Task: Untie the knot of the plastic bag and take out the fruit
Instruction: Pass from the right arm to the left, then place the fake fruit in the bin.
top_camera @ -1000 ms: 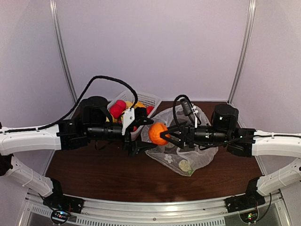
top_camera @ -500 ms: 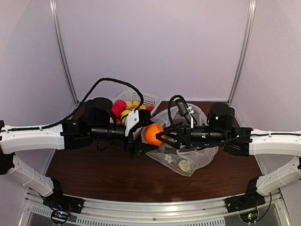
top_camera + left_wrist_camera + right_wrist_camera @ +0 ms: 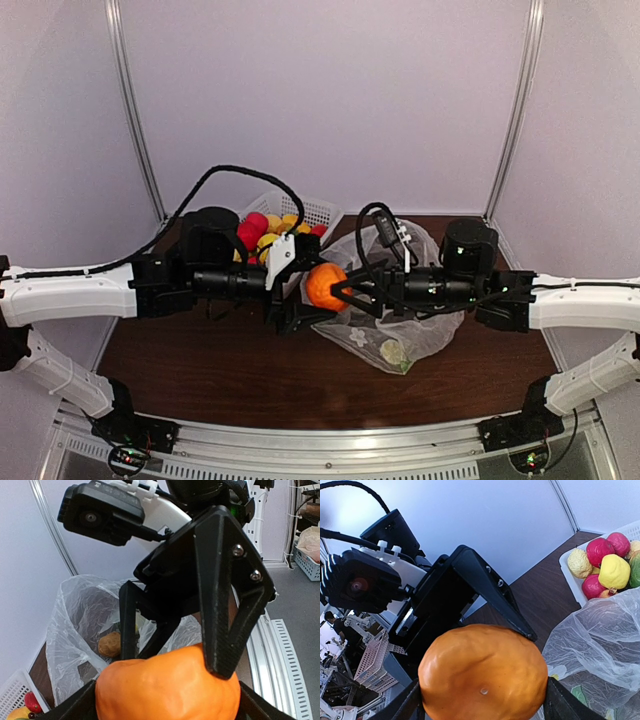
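The orange fruit hangs in the air between both grippers, above the left part of the plastic bag. My right gripper is shut on it; it fills the space between my fingers in the right wrist view. My left gripper faces it from the left, and its fingers are open around the orange. The bag lies open and crumpled on the table, with a brown oval fruit inside. No knot shows.
A white lattice basket stands behind the left gripper at the back and holds several red and yellow fruits. The bag's film lies right against the basket. Dark wooden table in front.
My right gripper has carried the orange fruit a little further left into the left gripper's fingers, and the left arm has shifted a little right. Nothing moved in the last half second.
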Controlling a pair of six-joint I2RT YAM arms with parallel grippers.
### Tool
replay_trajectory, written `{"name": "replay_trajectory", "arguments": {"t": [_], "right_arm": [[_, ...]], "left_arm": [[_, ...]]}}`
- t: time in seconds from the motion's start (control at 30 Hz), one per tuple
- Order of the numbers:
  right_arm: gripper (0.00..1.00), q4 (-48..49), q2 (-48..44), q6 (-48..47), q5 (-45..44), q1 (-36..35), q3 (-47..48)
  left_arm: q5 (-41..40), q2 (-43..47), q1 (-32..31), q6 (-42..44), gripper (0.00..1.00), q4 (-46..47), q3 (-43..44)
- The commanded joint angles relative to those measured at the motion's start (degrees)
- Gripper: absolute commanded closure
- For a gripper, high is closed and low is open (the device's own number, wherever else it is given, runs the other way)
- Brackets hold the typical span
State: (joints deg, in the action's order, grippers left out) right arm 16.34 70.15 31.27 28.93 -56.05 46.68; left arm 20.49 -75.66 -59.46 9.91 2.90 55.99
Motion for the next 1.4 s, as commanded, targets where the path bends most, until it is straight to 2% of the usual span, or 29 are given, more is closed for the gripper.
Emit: {"name": "replay_trajectory", "arguments": {"t": [0.0, 0.23, 0.5, 0.6, 0.7, 0.8, 1.07, 1.23, 1.37], "right_arm": [[0.34, 0.46, 0.6, -0.59, 0.24, -0.45, 1.31], [0.34, 0.8, 0.78, -0.48, 0.19, -0.55, 1.14], [0.33, 0.68, 1.04, -0.71, -0.7, -0.55, 1.01], [0.23, 0.34, 0.35, -0.9, -2.36, -0.55, 0.81], [0.08, -0.17, -1.22, -1.19, -4.46, -0.55, 0.24], [0.01, -3.39, -3.64, -2.43, -8.38, -0.51, 0.23], [0.0, -14.18, -13.61, -4.0, -24.03, 1.05, 0.45], [0.0, -23.0, -18.93, -4.15, -33.86, 2.52, 0.53], [0.0, -26.65, -21.21, -4.87, -37.63, 2.7, 0.24]], "left_arm": [[2.17, -0.22, -0.11, -1.12, 0.08, 2.15, 1.85], [2.02, -0.19, -0.11, -1.43, 0.07, 2.29, 1.76], [2.18, -0.56, -0.07, -1.57, 0.29, 2.04, 2.02], [2.27, -0.54, -0.12, -1.59, 0.34, 1.81, 2.19], [2.17, -0.39, -0.13, -1.73, 0.38, 1.76, 2.2], [1.47, -0.18, -0.12, -2.0, 0.41, 1.75, 2.2], [-2.36, -0.29, 1.16, -2.51, 0.44, 0.4, 2.99], [-3.82, -1.89, 6.13, -4.93, 0.44, -1.2, 5.51], [-3.26, -2.08, 13.09, -9.42, 0.44, 0.2, 6.5]]}}
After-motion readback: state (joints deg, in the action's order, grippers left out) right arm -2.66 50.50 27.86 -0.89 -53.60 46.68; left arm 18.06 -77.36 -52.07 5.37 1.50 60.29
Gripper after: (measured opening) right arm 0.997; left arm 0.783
